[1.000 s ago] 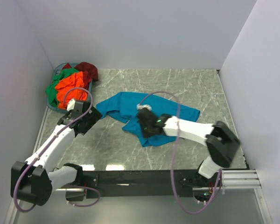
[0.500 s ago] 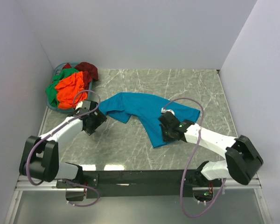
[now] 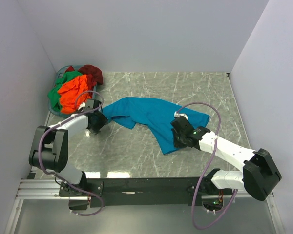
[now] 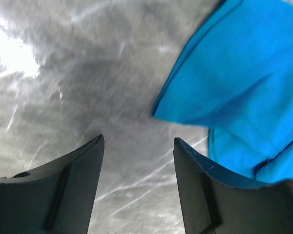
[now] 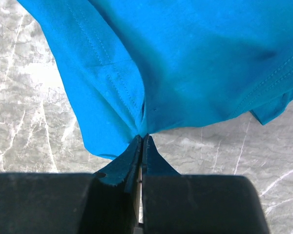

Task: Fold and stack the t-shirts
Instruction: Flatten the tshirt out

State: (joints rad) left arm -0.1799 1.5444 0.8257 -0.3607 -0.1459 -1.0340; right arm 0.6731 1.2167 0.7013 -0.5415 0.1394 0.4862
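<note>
The teal-blue t-shirt (image 3: pixel 146 113) lies crumpled and partly spread across the middle of the marble table. My right gripper (image 3: pixel 176 137) is shut on its near edge, and the cloth (image 5: pixel 185 68) pinches to a point between the shut jaws (image 5: pixel 143 139). My left gripper (image 3: pixel 98 123) is open and empty just left of the shirt's left end. In the left wrist view (image 4: pixel 138 144) bare marble shows between the jaws, and the shirt's edge (image 4: pixel 234 83) lies ahead to the right. Orange (image 3: pixel 72 92), green (image 3: pixel 63 80) and dark red (image 3: pixel 92 73) t-shirts are piled in the basket.
The round teal-rimmed basket (image 3: pixel 54 108) stands at the table's far left corner against the wall. White walls close in the left, back and right sides. Cables loop over both arms. The table's near edge runs along the black rail (image 3: pixel 146 185).
My right gripper has pulled the shirt's near edge to the right, stretching the shirt out. My left gripper has moved down toward the shirt's left end.
</note>
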